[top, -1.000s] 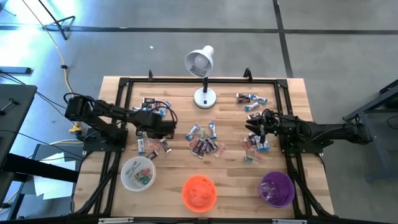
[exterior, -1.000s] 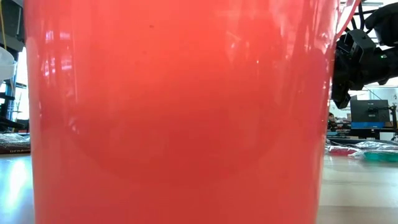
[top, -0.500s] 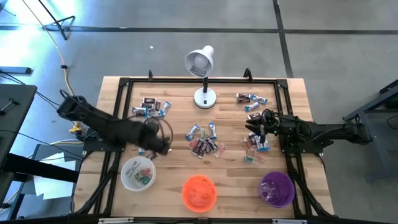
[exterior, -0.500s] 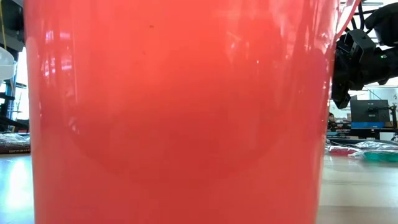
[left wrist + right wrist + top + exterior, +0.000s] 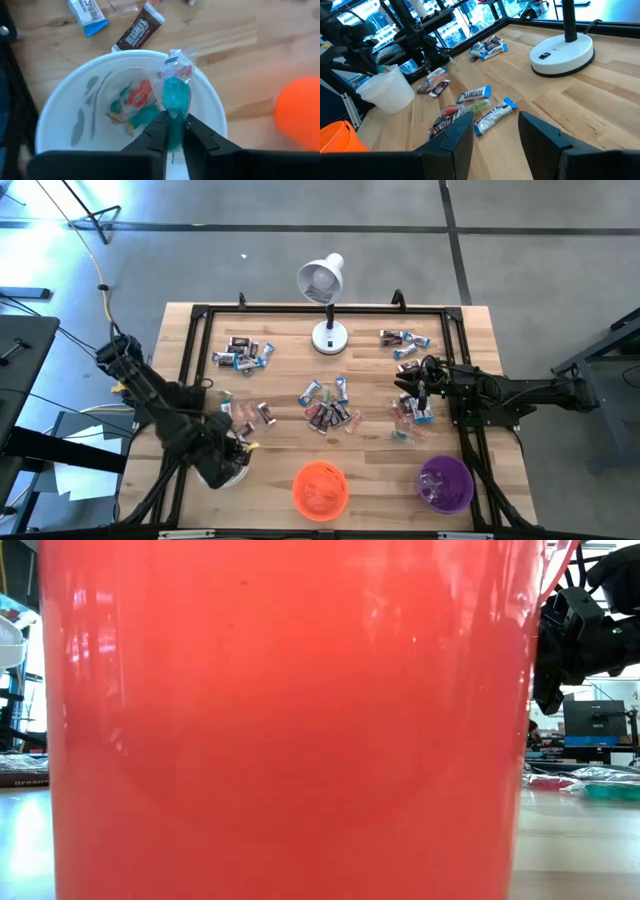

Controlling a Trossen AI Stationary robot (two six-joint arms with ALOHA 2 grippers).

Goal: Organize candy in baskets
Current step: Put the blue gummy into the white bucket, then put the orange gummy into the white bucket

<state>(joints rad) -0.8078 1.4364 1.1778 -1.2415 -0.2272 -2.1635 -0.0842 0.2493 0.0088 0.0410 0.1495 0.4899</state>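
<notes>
Left wrist view showed the left gripper (image 5: 174, 131) over the white basket (image 5: 60, 107), its fingers pinched on a blue-green candy (image 5: 176, 97). If it let go crooked, the candy could hit the rim and bounce out. Loose candies (image 5: 328, 406) lay mid-table, behind the orange basket (image 5: 320, 488). To the right, the right gripper (image 5: 412, 392) waited with fingers apart over more candy, holding nothing.
</notes>
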